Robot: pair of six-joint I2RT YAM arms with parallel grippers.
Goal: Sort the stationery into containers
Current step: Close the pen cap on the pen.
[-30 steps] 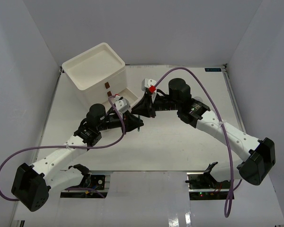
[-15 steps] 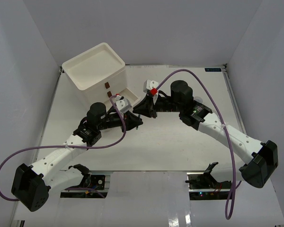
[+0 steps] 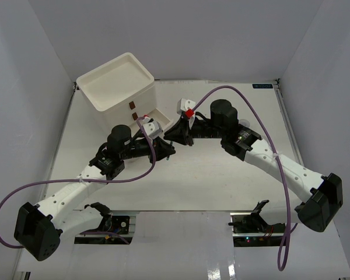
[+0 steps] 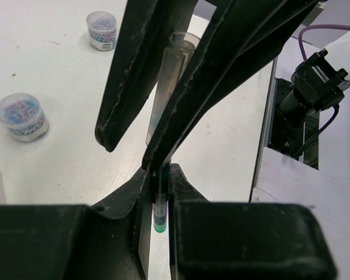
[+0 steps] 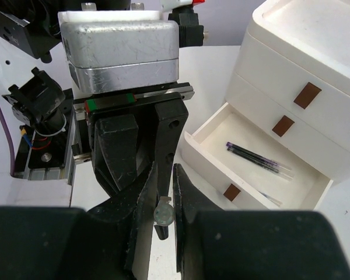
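Note:
A thin pen [image 4: 163, 99] with a clear barrel and a green end [image 4: 158, 224] is gripped from both ends in front of the containers. My left gripper [image 4: 157, 192] is shut on its green end. My right gripper [image 5: 164, 198] is shut on the other end, seen end-on as a clear pen cap [image 5: 164, 214]. In the top view the two grippers meet tip to tip, left gripper [image 3: 170, 150], right gripper [image 3: 174, 136]. The white drawer unit [image 5: 291, 70] has its bottom drawer [image 5: 221, 143] pulled out, with dark pens [image 5: 256, 157] lying inside. Two clear jars [image 4: 22, 116] [image 4: 101, 30] stand on the table.
The drawer unit [image 3: 119, 87] stands at the back left, its open drawer [image 3: 157, 115] reaching toward the grippers. White walls close in the table on three sides. Purple cables loop over both arms.
The right arm's elbow has drifted slightly to the right and the left arm has shifted a little. Both grippers stay shut on the pen.

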